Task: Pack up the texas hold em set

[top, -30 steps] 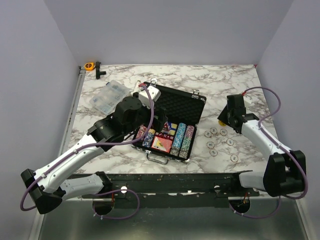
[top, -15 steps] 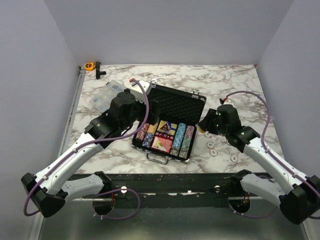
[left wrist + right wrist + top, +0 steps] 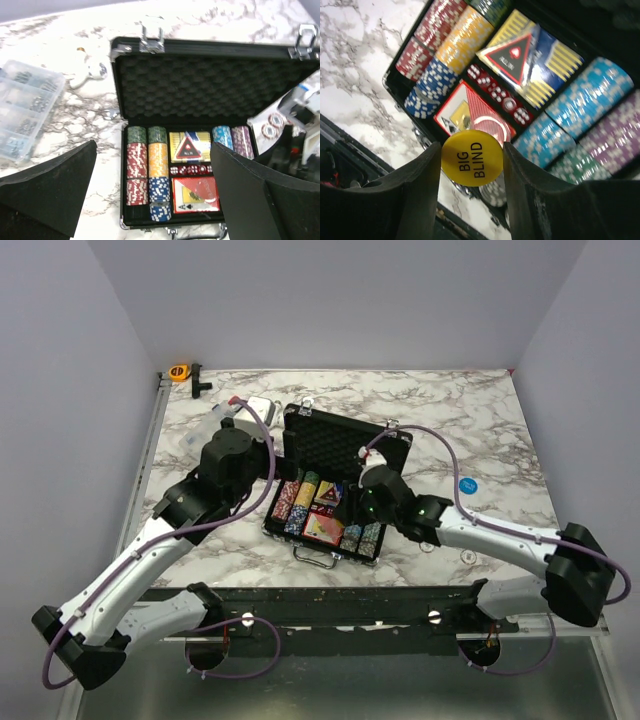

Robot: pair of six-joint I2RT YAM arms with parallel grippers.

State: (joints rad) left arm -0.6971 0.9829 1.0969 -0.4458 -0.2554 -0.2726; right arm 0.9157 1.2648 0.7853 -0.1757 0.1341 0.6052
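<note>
Right gripper [image 3: 472,155] low over briefcase [image 3: 345,445], pinching yellow disc [image 3: 472,158]; left gripper [image 3: 152,160] wide, facing it.

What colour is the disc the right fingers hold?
The disc is yellow with black lettering; clearest in the right wrist view.
</note>
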